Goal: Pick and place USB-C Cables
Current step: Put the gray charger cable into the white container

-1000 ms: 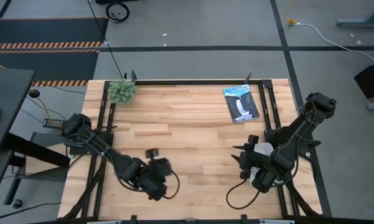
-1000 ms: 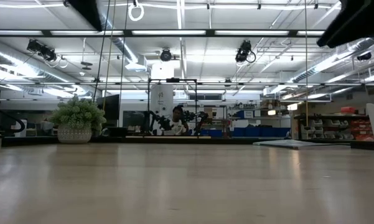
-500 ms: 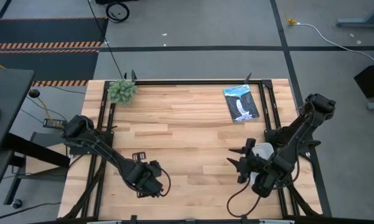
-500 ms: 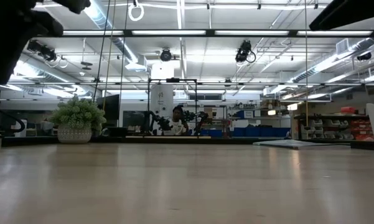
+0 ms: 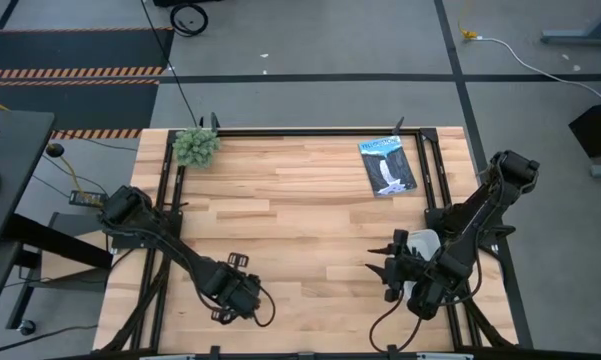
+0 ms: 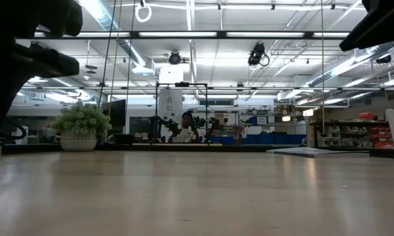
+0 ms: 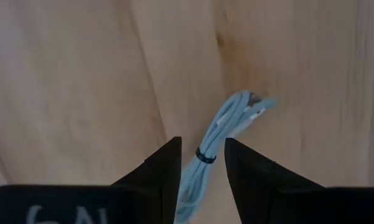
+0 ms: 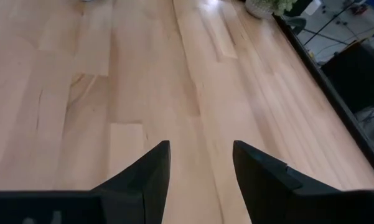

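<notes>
High view: a pale butcher-block table [image 5: 300, 200] with a dark frame stands on a grey floor marked with dark lines and striped hazard mats. On the boards there are one small green plant [image 5: 195, 146] at the far left corner and one dark blue printed packet [image 5: 388, 166] near the far right corner; a white tray [image 5: 422, 243] shows partly under the right arm at the right edge. The left gripper [image 5: 232, 290] is low over the near left part of the table, and the right gripper [image 5: 388, 270] hovers near the near right edge. The wide middle of the table lies bare between the two arms. No pale blue cable can be made out from here.

Low view: the tabletop runs level to a long workshop with ceiling lights and shelving. One potted plant [image 6: 82, 128] stands at the far left, the flat packet [image 6: 315, 151] lies far right, and dark arm parts fill the upper corners.

Left wrist view: one pale blue USB-C cable [image 7: 219, 137], bundled with a dark tie, lies on the wood. The two fingers are slightly apart and the cable's near end runs between them; whether they press on it I cannot tell.

Right wrist view: the fingers are spread with nothing between them, bare boards beneath, the table's dark edge and the plant [image 8: 271, 6] beyond.
</notes>
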You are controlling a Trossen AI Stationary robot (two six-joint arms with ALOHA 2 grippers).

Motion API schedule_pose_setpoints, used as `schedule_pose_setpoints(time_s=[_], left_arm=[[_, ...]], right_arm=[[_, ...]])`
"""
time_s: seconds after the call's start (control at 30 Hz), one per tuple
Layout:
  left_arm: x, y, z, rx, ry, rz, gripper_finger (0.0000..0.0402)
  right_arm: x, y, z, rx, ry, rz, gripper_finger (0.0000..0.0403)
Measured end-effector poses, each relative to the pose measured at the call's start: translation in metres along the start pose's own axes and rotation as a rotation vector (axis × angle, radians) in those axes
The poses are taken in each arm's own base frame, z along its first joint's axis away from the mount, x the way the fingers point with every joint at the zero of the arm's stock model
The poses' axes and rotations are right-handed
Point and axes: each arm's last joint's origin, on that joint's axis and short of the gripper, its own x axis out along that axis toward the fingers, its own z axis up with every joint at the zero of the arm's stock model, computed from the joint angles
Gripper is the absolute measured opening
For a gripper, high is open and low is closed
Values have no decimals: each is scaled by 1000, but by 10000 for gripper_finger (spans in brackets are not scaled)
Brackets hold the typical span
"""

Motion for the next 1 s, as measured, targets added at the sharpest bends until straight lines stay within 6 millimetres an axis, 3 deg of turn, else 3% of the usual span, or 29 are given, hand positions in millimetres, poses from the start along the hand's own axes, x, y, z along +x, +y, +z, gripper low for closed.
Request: schedule_pose_setpoints(time_s=[0.43, 0.63, 0.77, 1.0], left_arm=[[19, -1, -5, 41, -45, -63, 125], [16, -2, 0, 35, -76, -76, 62], [7, -5, 7, 31, -111, -91, 12], [-32, -4, 40, 9, -293, 0, 13]], right_arm=[[1, 2, 0, 20, -9, 13, 181], [1, 2, 0, 22, -10, 14, 181], [1, 2, -1, 21, 9, 36, 181], [1, 4, -2, 37, 63, 98, 181]])
